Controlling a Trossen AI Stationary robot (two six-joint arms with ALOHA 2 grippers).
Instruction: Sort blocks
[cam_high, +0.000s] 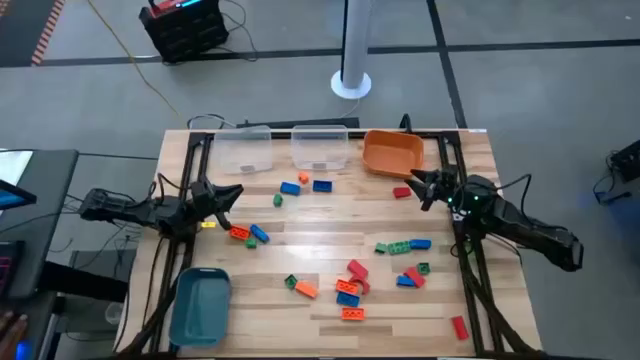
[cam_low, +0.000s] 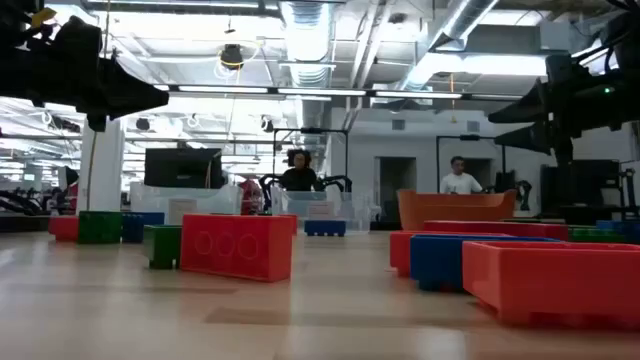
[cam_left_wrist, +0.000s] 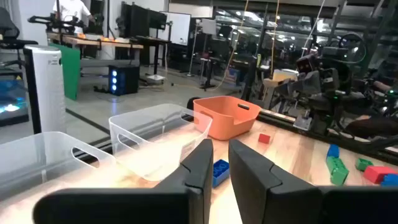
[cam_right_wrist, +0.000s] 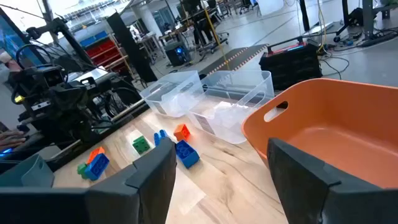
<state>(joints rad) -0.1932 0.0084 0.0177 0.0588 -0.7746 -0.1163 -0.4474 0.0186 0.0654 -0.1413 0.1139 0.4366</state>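
Note:
Small studded blocks in red, orange, blue and green lie scattered on the wooden table. One group (cam_high: 305, 184) sits near the clear bins, three lie by the left arm, and a cluster (cam_high: 352, 280) is toward the near edge. One red block (cam_high: 402, 192) lies just left of my right gripper (cam_high: 418, 186). That gripper is wide open (cam_right_wrist: 227, 168), raised above the table and facing the orange bin (cam_right_wrist: 336, 124). My left gripper (cam_high: 232, 197) hovers at the table's left, with a narrow gap between its fingers (cam_left_wrist: 220, 158). It holds nothing, and a blue block (cam_left_wrist: 219, 171) shows beyond it.
Two clear bins (cam_high: 245, 150) (cam_high: 320, 148) and the orange bin (cam_high: 392, 152) stand along the far edge. A teal bin (cam_high: 200, 305) is at the near left corner. Green and blue blocks (cam_high: 402, 245) lie in a row near the right arm. People stand in the room behind.

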